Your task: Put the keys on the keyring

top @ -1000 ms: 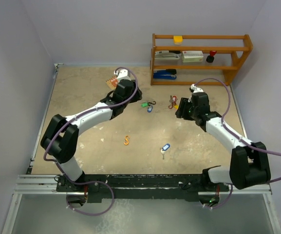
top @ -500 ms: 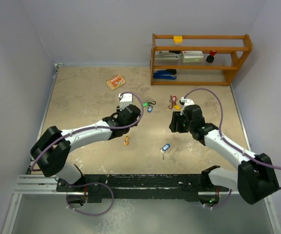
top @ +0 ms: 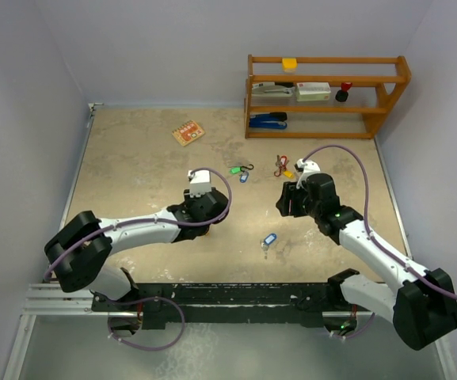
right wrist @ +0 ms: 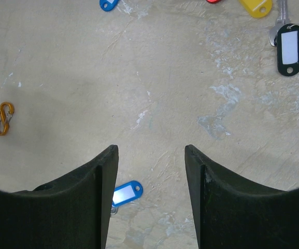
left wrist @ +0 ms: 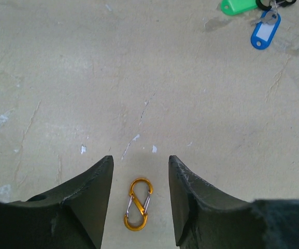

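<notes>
While the left claw (left wrist: 140,162) hangs parted, the right claw (right wrist: 151,150) gapes too, blue-tagged key (right wrist: 125,193) slanting beside one finger, tag toward the other.

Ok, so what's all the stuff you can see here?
S-clip: one, orange, near the middle of the table.
green-tag key: one, far middle.
blue-tag keys: two, one beside the green, one nearer, middle-right.
yellow tag, red tag, black tag: one each, near the shelf.
card: one, orange, far left.
shelf: one, wooden, far right.
left gripper, right gripper: black, both open.
</notes>
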